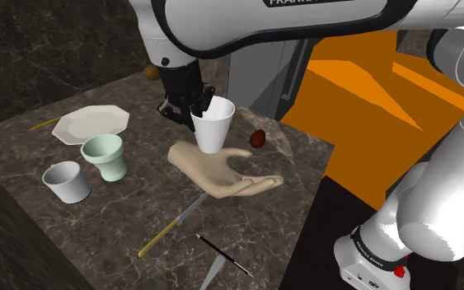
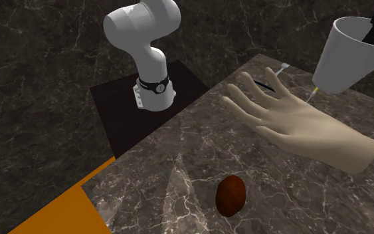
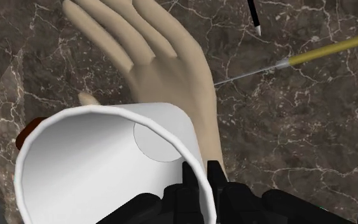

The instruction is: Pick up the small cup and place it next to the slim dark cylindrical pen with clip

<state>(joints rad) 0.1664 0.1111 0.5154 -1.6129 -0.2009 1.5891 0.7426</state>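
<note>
The pincer [image 1: 200, 105] is clenched on the rim of the small white cup [image 1: 212, 128], one finger inside, and holds it in the air over a beige model hand [image 1: 222, 171]. The picking seems done. The dark pen [image 1: 224, 254] lies on the table [image 1: 123, 214], well apart from the pincer, so carrying and placing are left.

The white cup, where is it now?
The white cup hangs in the pincer over the beige hand model, to the shoulder view's right of the green cup.

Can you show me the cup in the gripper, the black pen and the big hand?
held cup [image 1: 212, 125]: shoulder view, its side wall.
black pen [image 1: 223, 254]: shoulder view, mid-barrel.
big hand [image 1: 220, 170]: shoulder view, its palm.
</note>
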